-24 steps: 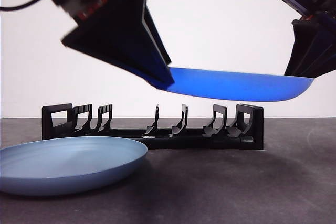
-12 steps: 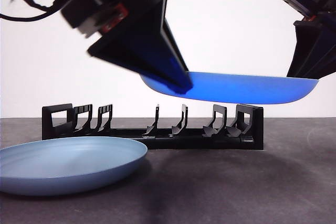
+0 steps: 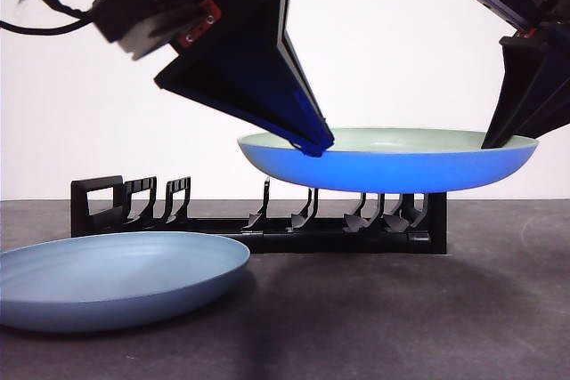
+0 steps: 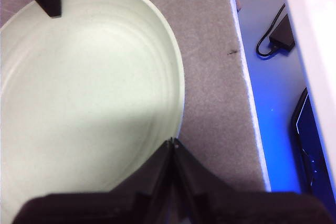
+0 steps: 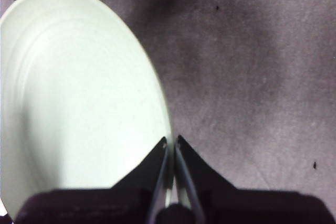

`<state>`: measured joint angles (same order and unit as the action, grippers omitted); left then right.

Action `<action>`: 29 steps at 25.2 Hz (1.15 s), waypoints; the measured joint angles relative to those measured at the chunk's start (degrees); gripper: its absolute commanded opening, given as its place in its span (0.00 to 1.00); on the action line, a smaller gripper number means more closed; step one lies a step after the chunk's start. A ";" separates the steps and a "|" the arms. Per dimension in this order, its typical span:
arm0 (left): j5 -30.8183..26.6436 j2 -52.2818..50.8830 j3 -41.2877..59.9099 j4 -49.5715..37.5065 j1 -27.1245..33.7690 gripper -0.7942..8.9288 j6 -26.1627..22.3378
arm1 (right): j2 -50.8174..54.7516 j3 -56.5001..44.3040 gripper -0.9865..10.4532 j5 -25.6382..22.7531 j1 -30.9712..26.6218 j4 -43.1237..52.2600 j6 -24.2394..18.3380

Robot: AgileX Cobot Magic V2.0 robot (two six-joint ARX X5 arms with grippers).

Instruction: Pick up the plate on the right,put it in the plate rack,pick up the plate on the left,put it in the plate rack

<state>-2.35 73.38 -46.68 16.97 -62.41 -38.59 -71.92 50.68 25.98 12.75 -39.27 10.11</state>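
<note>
A: What is seen across the dark grey matte tabletop [image 3: 374,309], taken from the biggest thing down?

B: The long low black plastic plate rack [image 3: 258,215] is stretched along the back of it, its curved prongs empty. In front of it at the near side, a pale grey-blue shallow round plate [image 3: 116,278] is left lying flat, not yet handled. A second round plate, bright blue beneath and pale green inside [image 3: 387,162], is held in the air just above one end of the rack.

A: How is that plate gripped?

B: It is pinched at two opposite edges. The left gripper [image 4: 172,142] is clenched on the rim at one side, and the right gripper [image 5: 171,141] is clamped on the rim across from it; in the front view each is seen as a dark wedge meeting the plate's edge.

A: What has changed within the last second?

B: The plate has been lowered and levelled. A second ago only its blue underside was shown, tilted; now its pale inside is visible, and the tops of the prongs behind it are covered by its bottom. The left gripper has been carried further in along with it.

A: And for the task?

B: The first plate is judged close to delivery, but it is lying flat; it would likely need to be tipped on edge before a slot between prongs can be entered. The pale grey-blue plate remains to be done.
</note>
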 measured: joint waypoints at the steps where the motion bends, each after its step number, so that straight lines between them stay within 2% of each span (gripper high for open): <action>1: 0.31 0.00 -0.02 0.13 0.00 0.09 0.00 | 0.00 0.00 0.08 0.00 0.00 -0.02 -0.07; 3: 1.62 0.00 -0.02 0.24 0.00 0.11 0.00 | 0.00 0.00 0.08 0.02 0.02 -0.15 -0.13; 6: 2.40 0.00 0.00 0.28 0.00 0.25 0.00 | 0.00 0.00 0.08 0.04 0.02 -0.15 -0.28; 9: 2.45 0.31 -0.02 0.28 0.00 0.27 -0.02 | 0.07 0.00 0.08 0.48 0.04 -0.42 -0.28; 10: 2.40 0.70 -0.04 0.28 0.02 0.26 -0.02 | 0.17 0.00 0.08 0.50 0.04 -0.52 -0.28; 13: 2.32 2.03 -0.04 0.35 0.28 0.07 -0.24 | 0.94 0.00 0.08 0.57 0.04 -0.61 -0.31; 20: 2.99 2.56 -0.11 0.02 0.09 0.07 -2.29 | 2.93 0.00 0.08 1.07 0.28 -0.79 -1.14; 26: -0.13 2.58 -0.11 -0.28 0.00 0.07 -3.58 | 3.10 0.00 0.08 2.69 0.07 0.24 -1.18; 28: -0.22 2.58 -0.11 -0.28 -0.02 0.07 -3.63 | 3.19 0.00 0.10 2.75 0.07 0.26 -1.16; 29: -0.44 2.58 -0.11 -0.28 -0.13 0.07 -3.63 | 3.45 0.00 0.16 2.86 0.07 0.31 -1.14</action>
<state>-2.79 75.96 -46.78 16.69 -62.54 -42.22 -68.47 50.68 28.84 12.82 -38.96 8.97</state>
